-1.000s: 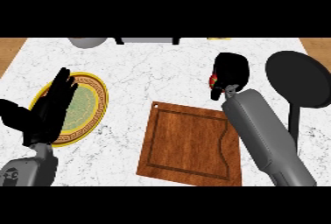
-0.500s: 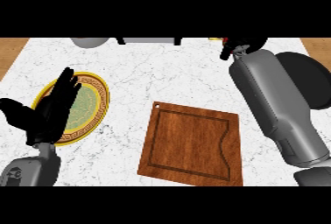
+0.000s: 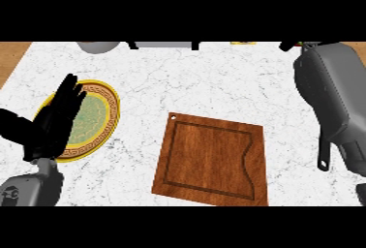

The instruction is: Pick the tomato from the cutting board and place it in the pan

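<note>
The wooden cutting board (image 3: 211,160) lies in the middle of the counter with nothing on it. Just a sliver of the red tomato shows at the top edge, by my right hand. My right forearm (image 3: 332,92) runs up the right side and covers the pan; only the pan's black handle (image 3: 324,157) sticks out below it. Of my right hand (image 3: 288,46) just a black sliver shows at the top edge, and whatever it holds is mostly hidden. My left hand (image 3: 53,121) rests open at the left, fingers up, over the edge of a plate.
A yellow-rimmed green plate (image 3: 93,121) lies at the left, partly under my left hand. A grey round object (image 3: 99,46) and a grey block (image 3: 164,44) sit along the far edge. The white marble counter ends at a wooden strip (image 3: 10,58) on the left.
My right arm has swung further right and up, from above the board's far corner to over the pan; the hand with the red tomato has passed almost out of view. The left hand stays put.
</note>
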`<state>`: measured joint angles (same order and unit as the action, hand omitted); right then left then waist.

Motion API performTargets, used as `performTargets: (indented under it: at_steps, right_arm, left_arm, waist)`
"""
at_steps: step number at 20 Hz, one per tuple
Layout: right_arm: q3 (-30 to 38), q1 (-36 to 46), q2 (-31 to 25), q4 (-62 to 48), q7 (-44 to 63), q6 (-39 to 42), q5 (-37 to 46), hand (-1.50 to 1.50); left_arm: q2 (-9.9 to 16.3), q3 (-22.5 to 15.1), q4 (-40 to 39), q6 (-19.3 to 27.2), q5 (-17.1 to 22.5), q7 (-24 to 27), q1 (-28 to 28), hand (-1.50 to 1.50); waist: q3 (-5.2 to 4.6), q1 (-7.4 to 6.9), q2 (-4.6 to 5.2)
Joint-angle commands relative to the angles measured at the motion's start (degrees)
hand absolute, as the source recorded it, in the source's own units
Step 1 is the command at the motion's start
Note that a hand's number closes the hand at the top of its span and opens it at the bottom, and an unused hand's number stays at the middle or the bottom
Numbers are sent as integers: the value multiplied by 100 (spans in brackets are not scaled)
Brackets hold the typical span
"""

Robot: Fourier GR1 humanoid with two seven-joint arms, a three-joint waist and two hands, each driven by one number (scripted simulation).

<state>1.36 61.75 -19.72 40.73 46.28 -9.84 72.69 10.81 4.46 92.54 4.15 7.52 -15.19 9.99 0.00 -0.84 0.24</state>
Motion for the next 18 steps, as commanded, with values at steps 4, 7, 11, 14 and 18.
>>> performTargets:
  at_steps: [4, 7, 11, 14, 18]
  right_arm:
    - [558, -493, -685, -269, -742, -793, -296, 150]
    - [970, -878, -1286, -292, -1444, -1125, -685, 150]
    - [1192, -1188, -1309, -961, -2136, -1645, -891, 150]
    - [1475, -1012, -1521, -1457, -2871, -1764, -1215, 150]
    - [1790, -1313, -1425, -2007, -3770, -2102, -1605, 150]
  left_arm:
    - [67, 113, 137, -196, 104, 98, -353, 0]
    - [-2, 37, 59, 1, -65, 15, -42, 0]
    - [-368, -276, -334, 208, -366, 261, 188, 0]
    - [-154, -25, -122, 36, -97, -8, 123, 0]
    - [-174, -194, 126, 199, -298, -268, 333, 0]
  waist:
    - [2, -1, -3]
    - [7, 57, -5]
    - [8, 28, 36]
    - [8, -38, 26]
    - [22, -109, 65]
